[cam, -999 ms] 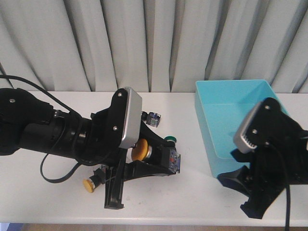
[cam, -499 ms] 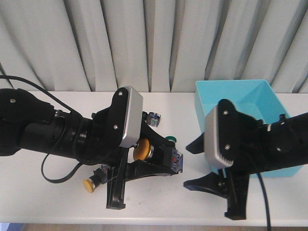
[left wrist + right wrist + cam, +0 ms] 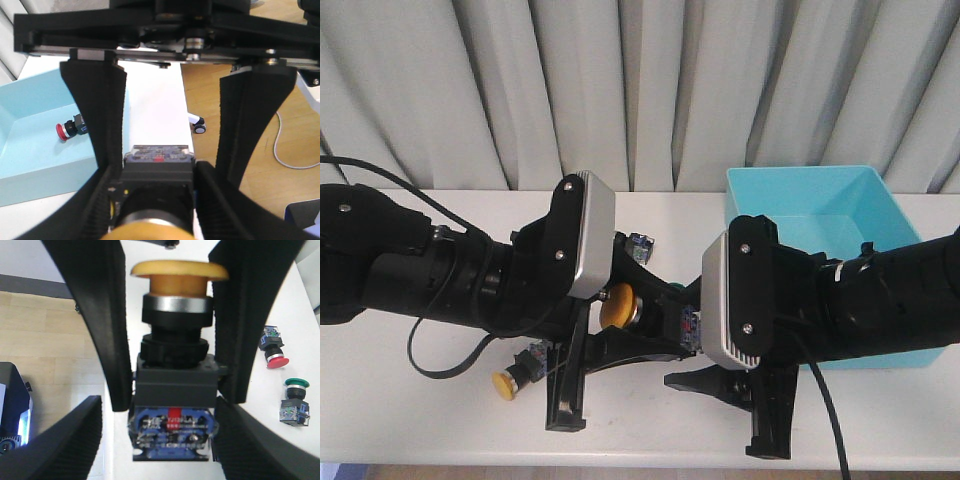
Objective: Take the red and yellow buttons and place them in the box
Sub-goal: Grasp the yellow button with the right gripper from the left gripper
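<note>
Above the middle of the white table [image 3: 440, 400], the left gripper [image 3: 665, 335] holds a yellow button [image 3: 618, 307] sideways, its jaws pinching the button's black body while the yellow cap points left. The right gripper [image 3: 720, 385] sits just right of it, between that button and the turquoise box [image 3: 800, 215]. In the right wrist view its jaws are spread, one on each side of the blue base of the held button, and whether they touch it I cannot tell.

A second yellow button [image 3: 510, 383] lies on the table near the front edge, below the left arm. A green button [image 3: 295, 400] and a red button [image 3: 274, 351] lie on the table close together, beyond the held one. Another red button [image 3: 70, 129] lies on its side on the floor of the box, which stands at the right of the table.
</note>
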`<action>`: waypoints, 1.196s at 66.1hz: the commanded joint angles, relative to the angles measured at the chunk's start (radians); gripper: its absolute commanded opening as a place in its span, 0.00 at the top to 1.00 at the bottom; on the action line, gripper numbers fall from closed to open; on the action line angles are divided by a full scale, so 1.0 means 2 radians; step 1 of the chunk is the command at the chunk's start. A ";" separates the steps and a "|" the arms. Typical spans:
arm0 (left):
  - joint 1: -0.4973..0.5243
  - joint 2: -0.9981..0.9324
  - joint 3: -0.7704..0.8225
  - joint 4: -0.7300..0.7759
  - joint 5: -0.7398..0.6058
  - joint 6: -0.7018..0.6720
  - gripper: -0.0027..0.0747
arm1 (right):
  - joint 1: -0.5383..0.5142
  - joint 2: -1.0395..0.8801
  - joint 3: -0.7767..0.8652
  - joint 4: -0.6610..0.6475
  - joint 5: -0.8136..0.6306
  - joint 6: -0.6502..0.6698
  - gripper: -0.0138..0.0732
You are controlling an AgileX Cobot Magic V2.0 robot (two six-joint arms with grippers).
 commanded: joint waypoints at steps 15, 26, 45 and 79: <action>-0.002 -0.017 -0.013 -0.035 0.018 0.000 0.73 | 0.001 -0.009 -0.016 0.002 -0.013 -0.004 0.44; -0.002 -0.017 -0.013 -0.035 0.018 0.000 0.73 | 0.001 -0.009 -0.016 0.006 -0.013 -0.003 0.52; -0.002 -0.017 -0.013 -0.035 0.018 0.000 0.71 | 0.001 -0.009 -0.016 0.010 -0.013 -0.001 0.62; -0.002 -0.020 -0.013 -0.009 0.002 -0.047 0.18 | -0.001 -0.009 -0.016 0.005 -0.013 0.032 0.62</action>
